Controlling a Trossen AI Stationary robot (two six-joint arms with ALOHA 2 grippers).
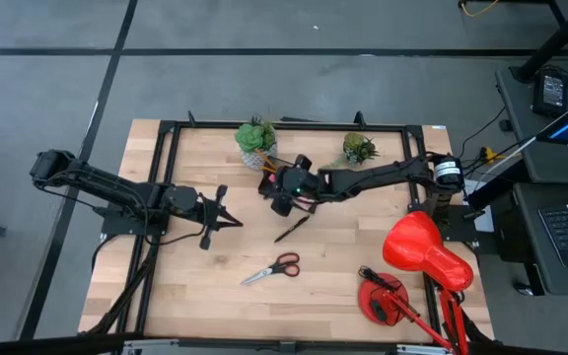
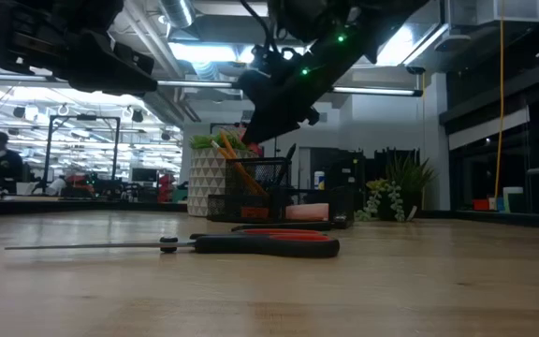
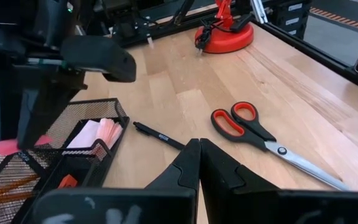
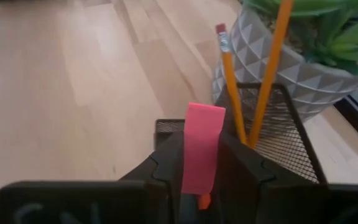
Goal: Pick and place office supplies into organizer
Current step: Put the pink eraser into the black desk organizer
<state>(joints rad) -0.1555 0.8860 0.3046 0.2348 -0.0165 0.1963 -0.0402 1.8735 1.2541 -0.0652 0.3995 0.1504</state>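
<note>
The black mesh organizer (image 4: 284,124) stands in front of a white-potted plant (image 4: 297,68), with two orange-yellow pencils (image 4: 230,87) upright in its back compartment. A pink sticky-note pad (image 3: 98,132) and an orange-red eraser (image 3: 67,182) lie in its front tray. My right gripper (image 4: 201,149) hangs just above the organizer, shut on a small flat pink eraser (image 4: 204,124). A black pen (image 3: 159,135) and red-handled scissors (image 3: 253,134) lie flat on the table. My left gripper (image 3: 199,146) hovers shut over the table's left half, pointing toward them. My right gripper pinches the pink eraser's lower half (image 4: 199,171) between its two fingers, on the narrow side edges. Its free end (image 4: 205,115) sticks out past the fingertips. The fingers slant downward from the table's right side. The eraser is lifted clear, above the organizer.
A second small plant (image 1: 359,148) stands at the far edge, right of the organizer. A red desk lamp (image 1: 417,258) fills the near right corner. A black frame rail (image 1: 294,126) runs along the table's far edge. Bare wood lies around the scissors (image 1: 274,268).
</note>
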